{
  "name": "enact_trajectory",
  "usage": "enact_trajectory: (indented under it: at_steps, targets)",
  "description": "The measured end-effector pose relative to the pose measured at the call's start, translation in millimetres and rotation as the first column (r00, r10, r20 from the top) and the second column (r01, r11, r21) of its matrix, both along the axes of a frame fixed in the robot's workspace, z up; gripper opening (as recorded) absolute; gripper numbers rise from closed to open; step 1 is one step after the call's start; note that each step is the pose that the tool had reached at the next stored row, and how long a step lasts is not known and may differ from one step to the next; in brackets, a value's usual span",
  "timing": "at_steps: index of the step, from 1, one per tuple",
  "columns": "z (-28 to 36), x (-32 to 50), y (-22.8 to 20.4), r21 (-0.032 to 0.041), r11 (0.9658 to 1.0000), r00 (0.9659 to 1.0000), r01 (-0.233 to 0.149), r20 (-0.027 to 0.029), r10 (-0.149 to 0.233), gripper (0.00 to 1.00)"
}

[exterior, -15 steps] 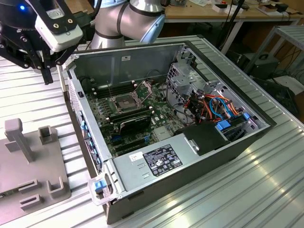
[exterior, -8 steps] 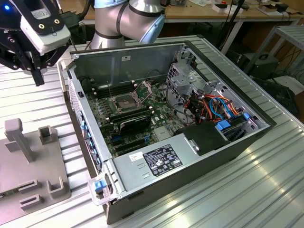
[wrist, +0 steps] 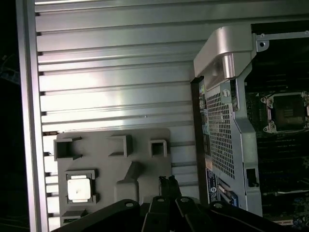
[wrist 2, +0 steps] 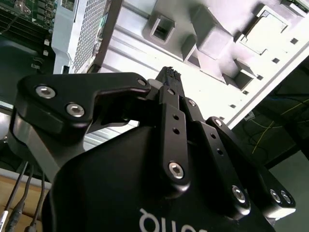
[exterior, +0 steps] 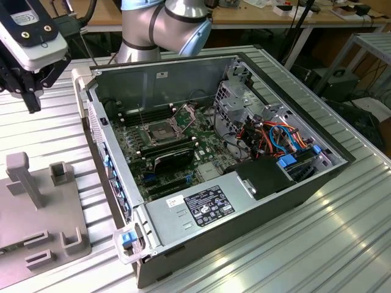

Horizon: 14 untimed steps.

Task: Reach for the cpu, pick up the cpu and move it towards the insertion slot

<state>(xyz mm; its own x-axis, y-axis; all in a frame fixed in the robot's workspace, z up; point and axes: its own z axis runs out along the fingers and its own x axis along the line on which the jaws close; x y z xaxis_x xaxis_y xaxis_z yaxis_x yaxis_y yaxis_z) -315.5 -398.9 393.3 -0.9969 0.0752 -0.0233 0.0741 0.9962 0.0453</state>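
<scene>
The cpu (wrist: 78,188), a small square chip with a pale metal top, lies in a recess of a grey fixture plate (wrist: 145,164) beside the computer case. The insertion slot (exterior: 160,131) is a metal-framed socket with a dark centre on the green motherboard; the first wrist view shows the slot (wrist: 286,112) too. My gripper (exterior: 32,102) hangs high over the ribbed table at the exterior view's left, above the plate and apart from the cpu. Both wrist views show its black fingertips (wrist: 167,182) (wrist 2: 169,73) together with nothing between them.
The open computer case (exterior: 91,131) stands in the middle of the ribbed metal table (exterior: 342,244), with its side wall between the plate and the motherboard. Upright grey posts (exterior: 24,177) rise from the plate (exterior: 58,213). A black heatsink block (exterior: 174,160) sits near the socket.
</scene>
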Motion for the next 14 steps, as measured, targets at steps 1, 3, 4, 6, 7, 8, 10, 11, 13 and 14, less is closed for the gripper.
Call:
enact_trajectory:
  at_steps: [1,3,4,6,7,8,10,11,13,14]
  targets:
    - [0.0,-3.2,0.0,0.0,1.0,1.0,0.0,0.0,0.0,0.11]
    - [0.0,-8.7,0.0,0.0001,1.0,1.0,0.0,0.0,0.0,0.11]
    - [0.0,-10.5,0.0,0.0,1.0,1.0,0.0,0.0,0.0,0.11]
    - [0.0,-15.2,0.0,0.0,1.0,1.0,0.0,0.0,0.0,0.11]
    - [0.0,-16.8,0.0,0.0,1.0,1.0,0.0,0.0,0.0,0.11]
    - [0.0,-32.0,0.0,0.0,1.0,1.0,0.0,0.0,0.0,0.11]
    - [0.0,-37.5,0.0,0.0,1.0,1.0,0.0,0.0,0.0,0.11]
    - [0.0,-39.2,0.0,0.0,1.0,1.0,0.0,0.0,0.0,0.11]
    - [0.0,-43.6,0.0,0.0,1.0,1.0,0.0,0.0001,0.0,0.11]
    - [0.0,-46.0,0.0,0.0,1.0,1.0,0.0,-0.0001,0.0,0.11]
